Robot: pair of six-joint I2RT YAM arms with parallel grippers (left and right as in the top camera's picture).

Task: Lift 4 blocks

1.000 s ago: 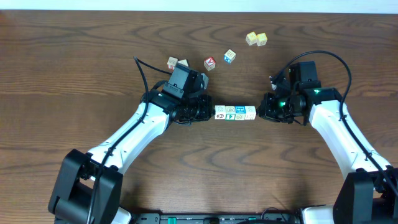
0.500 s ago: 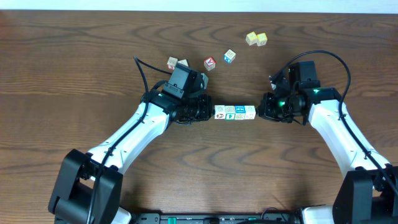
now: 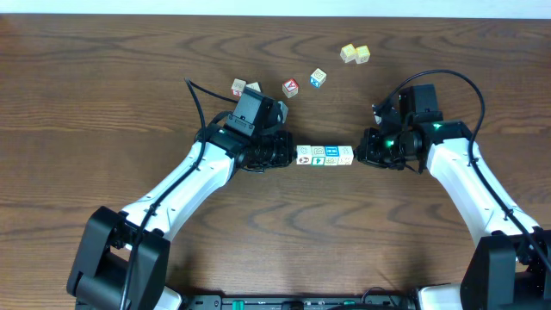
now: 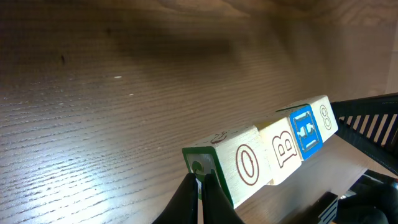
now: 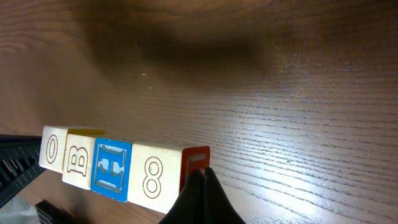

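So the four blocks (image 3: 325, 156) sit in one tight row mid-table, end to end. The left gripper (image 3: 291, 156) has its fingers pinched together and butts against the green end face. The right gripper (image 3: 360, 155) is pinched together too, and sits on the red end face. Neither is clamped around anything; they just press inward from both ends, like a vice.

My take is that the lift only works if both arms rise at the same rate with steady inward push. If one side eases off or one arm leads, the row probably buckles in the middle and drops. Both tips look low on the end faces in the wrist views, so I'd watch for the row hinging upward. I honestly can't tell whether the blocks are off the table (image 3: 103, 86) yet.

Room-wise it looks fine to me. The loose cubes (image 3: 291, 87) behind the left arm and the yellow pair (image 3: 355, 54) are well apart from the row. Straight up is open, and the table edges are far off.
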